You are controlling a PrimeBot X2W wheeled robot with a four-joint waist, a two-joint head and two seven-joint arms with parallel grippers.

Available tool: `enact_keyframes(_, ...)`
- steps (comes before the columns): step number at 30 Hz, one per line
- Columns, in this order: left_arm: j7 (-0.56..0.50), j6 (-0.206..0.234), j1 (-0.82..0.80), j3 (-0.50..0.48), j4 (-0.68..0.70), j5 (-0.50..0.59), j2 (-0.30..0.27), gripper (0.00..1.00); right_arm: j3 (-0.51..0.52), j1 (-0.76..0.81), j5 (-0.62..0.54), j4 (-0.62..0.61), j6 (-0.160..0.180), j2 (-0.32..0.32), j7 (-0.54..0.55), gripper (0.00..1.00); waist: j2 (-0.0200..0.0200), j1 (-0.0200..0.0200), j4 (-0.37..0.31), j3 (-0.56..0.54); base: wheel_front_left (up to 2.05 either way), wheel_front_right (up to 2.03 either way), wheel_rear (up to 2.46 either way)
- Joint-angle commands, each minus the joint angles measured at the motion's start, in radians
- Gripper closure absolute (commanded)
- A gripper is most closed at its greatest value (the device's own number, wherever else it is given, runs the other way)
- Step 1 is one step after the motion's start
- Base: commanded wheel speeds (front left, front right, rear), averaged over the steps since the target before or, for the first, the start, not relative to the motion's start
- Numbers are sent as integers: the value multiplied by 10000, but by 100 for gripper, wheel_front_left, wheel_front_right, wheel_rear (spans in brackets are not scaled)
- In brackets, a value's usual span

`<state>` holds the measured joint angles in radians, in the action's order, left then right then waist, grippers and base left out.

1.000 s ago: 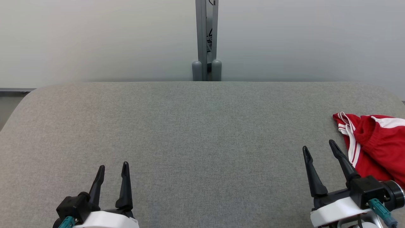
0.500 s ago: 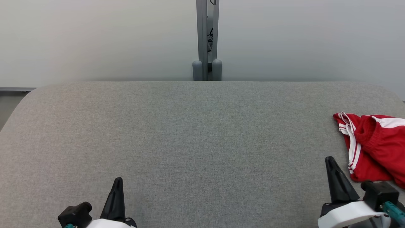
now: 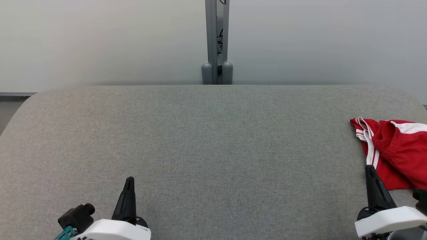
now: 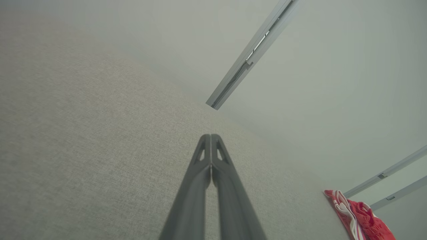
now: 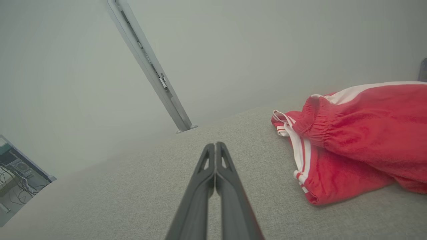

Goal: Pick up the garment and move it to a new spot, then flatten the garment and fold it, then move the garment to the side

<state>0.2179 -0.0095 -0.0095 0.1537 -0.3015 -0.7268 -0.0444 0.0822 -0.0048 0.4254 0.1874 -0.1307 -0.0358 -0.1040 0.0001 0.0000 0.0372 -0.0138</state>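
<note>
The garment (image 3: 398,151) is a red pair of shorts with white side stripes, lying bunched at the right edge of the grey fabric table (image 3: 206,143). It also appears in the right wrist view as the garment (image 5: 360,140) and small at the lower right as the garment (image 4: 358,216). My right gripper (image 3: 369,170) is shut with nothing in it, its tip just left of the garment's near corner and above the cloth. My left gripper (image 3: 129,181) is shut and empty at the lower left, far from the garment. In both wrist views the fingers (image 5: 215,156) press together, as do the fingers (image 4: 210,146).
A grey metal post (image 3: 217,41) stands behind the table against a pale wall. The table's far edge runs across the head view and its corners are rounded. A desk with cables (image 5: 16,170) shows at the far left of the right wrist view.
Both grippers went from open to shut. The right gripper drew back toward the bottom right, and the left gripper dropped lower in the view.
</note>
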Motion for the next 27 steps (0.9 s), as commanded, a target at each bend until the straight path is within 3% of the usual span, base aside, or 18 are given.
enact_keyframes(1, -57, -130, -427, 85, 104, -622, -23, 100, 290, -99, 761, -174, -2, -82, 260, 100, -1, 0, -11, 5, 0, 0, 0)
enact_keyframes(10, -188, -288, -686, 257, 45, -1831, -29, 100, 794, -81, 2261, -206, -2, -97, 809, 100, -1, 0, -44, 20, 0, 0, 0)
enact_keyframes(21, -483, -608, -1249, 637, -109, -4453, -45, 100, 1921, -49, 5506, -269, -2, -130, 2010, 100, -1, 0, -128, 58, 0, 0, 0)
enact_keyframes(27, -540, -679, -1404, 721, -147, -5051, -49, 100, 2174, -41, 6244, -282, -2, -138, 2285, 100, -1, 0, -150, 67, 0, 0, 0)
